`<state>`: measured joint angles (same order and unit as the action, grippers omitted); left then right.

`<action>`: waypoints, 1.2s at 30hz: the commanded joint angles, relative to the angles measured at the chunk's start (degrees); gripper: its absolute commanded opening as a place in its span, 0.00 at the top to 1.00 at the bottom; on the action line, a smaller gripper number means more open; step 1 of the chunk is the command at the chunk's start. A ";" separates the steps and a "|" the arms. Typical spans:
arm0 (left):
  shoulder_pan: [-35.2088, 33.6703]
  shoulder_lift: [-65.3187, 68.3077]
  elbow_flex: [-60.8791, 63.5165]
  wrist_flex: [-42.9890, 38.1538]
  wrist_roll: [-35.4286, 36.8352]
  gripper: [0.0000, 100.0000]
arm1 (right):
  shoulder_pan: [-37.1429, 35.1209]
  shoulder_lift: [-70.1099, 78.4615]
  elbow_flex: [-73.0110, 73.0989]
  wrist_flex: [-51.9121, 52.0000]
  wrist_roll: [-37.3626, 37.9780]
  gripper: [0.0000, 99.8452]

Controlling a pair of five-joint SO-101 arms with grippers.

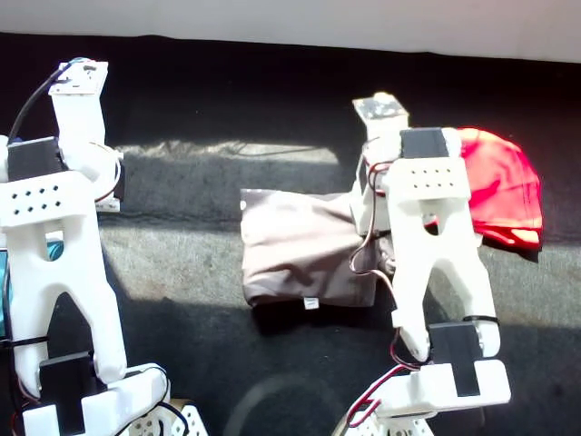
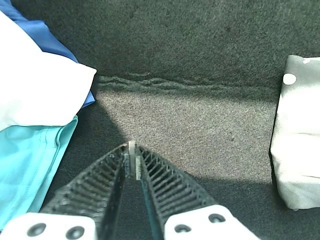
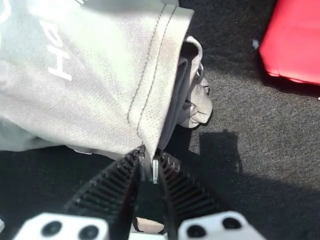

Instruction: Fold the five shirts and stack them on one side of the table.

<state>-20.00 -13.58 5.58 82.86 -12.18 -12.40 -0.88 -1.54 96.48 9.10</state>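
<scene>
A grey shirt, partly folded, lies in the middle of the table. My right gripper is shut on the stitched hem of the grey shirt at the side nearest the red shirt. The red shirt lies bunched beyond the right arm, and the red shirt rests on the cloth. My left gripper is shut with nothing in it, well above bare table. Beside it lie a white shirt, a blue shirt under it and a cyan shirt.
A dark carpet-like cover spans the table, with a wavy crease ahead of the left gripper. The grey shirt's edge shows across open cover from the left gripper. The left arm stands at the table's left side.
</scene>
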 commanded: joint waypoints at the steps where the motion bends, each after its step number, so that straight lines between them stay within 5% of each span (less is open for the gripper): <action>1: -0.57 -1.27 -1.01 -0.79 -0.44 0.99 | 1.10 -2.77 4.53 -1.71 3.16 0.99; 6: -0.57 -1.19 -1.01 -0.79 -0.44 0.99 | 1.19 -3.12 14.73 -12.44 4.48 0.98; 11: -0.57 -1.19 -0.92 -0.79 -0.44 0.99 | 2.77 -4.44 17.36 -14.55 5.01 0.84; 19: 1.80 -1.10 -0.31 -0.53 -0.18 0.99 | 6.29 -20.70 12.88 -16.57 -2.37 0.88; 21: 4.88 -1.10 0.92 -0.35 0.00 0.99 | 4.70 -18.59 12.97 -19.74 -4.75 1.00; 29: 8.75 -1.19 10.33 -5.80 2.55 0.99 | -6.81 2.33 7.96 -24.57 -6.07 0.99; 36: 4.62 -1.27 13.05 -8.53 2.37 0.99 | -2.51 17.54 -3.47 -24.57 -4.13 0.99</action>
<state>-14.11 -13.67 18.77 75.12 -9.98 -17.85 12.48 0.48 72.48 2.51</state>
